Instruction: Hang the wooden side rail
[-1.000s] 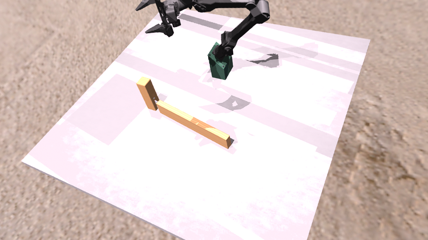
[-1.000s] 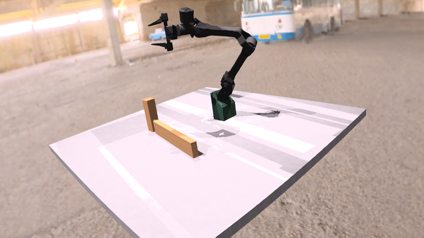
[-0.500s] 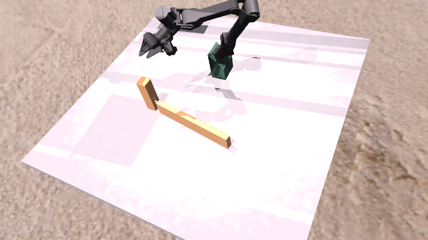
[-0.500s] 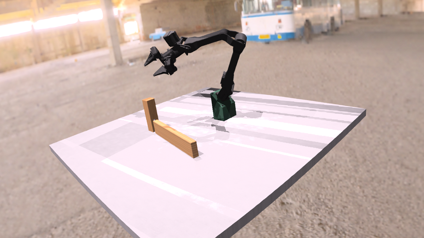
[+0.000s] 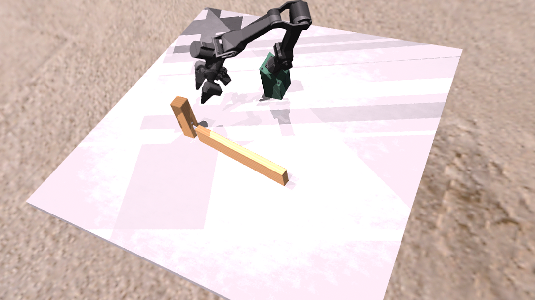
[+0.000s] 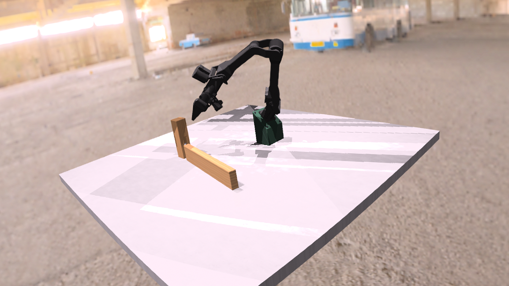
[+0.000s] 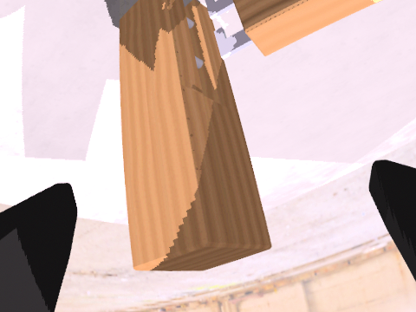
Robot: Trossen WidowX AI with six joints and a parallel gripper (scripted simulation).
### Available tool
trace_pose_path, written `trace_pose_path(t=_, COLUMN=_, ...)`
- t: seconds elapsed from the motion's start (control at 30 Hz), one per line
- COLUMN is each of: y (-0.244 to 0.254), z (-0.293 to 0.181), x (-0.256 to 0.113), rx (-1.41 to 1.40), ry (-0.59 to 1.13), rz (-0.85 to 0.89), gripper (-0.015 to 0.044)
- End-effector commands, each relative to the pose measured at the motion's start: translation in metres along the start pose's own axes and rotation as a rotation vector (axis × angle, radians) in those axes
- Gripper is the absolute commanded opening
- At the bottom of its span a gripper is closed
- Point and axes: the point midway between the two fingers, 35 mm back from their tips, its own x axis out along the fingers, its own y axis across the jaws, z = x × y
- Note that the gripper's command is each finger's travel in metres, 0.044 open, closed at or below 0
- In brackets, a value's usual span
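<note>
The wooden headboard post (image 5: 182, 116) (image 6: 178, 136) (image 7: 152, 152) stands upright. The wooden side rail (image 5: 241, 153) (image 6: 210, 166) (image 7: 299, 31) lies along the table, its near end close to the post with a small gap in the wrist view. Two grey pins, an upper-frame pin (image 7: 191, 22) and a lower-frame pin (image 7: 199, 62), show in the post's slot. Shiny pale metal appears between rail and post; whether the hooks touch the pins cannot be told. My gripper (image 5: 199, 96) (image 6: 193, 118) (image 7: 228, 187) is open and empty, above and to the robot's side of the post in the top and exterior views.
The arm's green base (image 5: 276, 83) (image 6: 268, 131) stands on the square white table (image 5: 314, 233) (image 6: 218, 250), behind the rail. The arm arches from the base toward the post. Bands of shadow cross the table.
</note>
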Motion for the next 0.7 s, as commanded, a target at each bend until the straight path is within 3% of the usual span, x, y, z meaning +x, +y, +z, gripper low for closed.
trace_pose_path(t=0.0, y=0.0108, z=0.0379, x=0.0163, rx=-0.214, ry=-0.124, rz=0.008, gripper=0.044)
trace_pose_path(t=0.67, y=0.0113, z=0.0394, x=0.0169, rx=-0.223, ry=-0.129, rz=0.007, gripper=0.044)
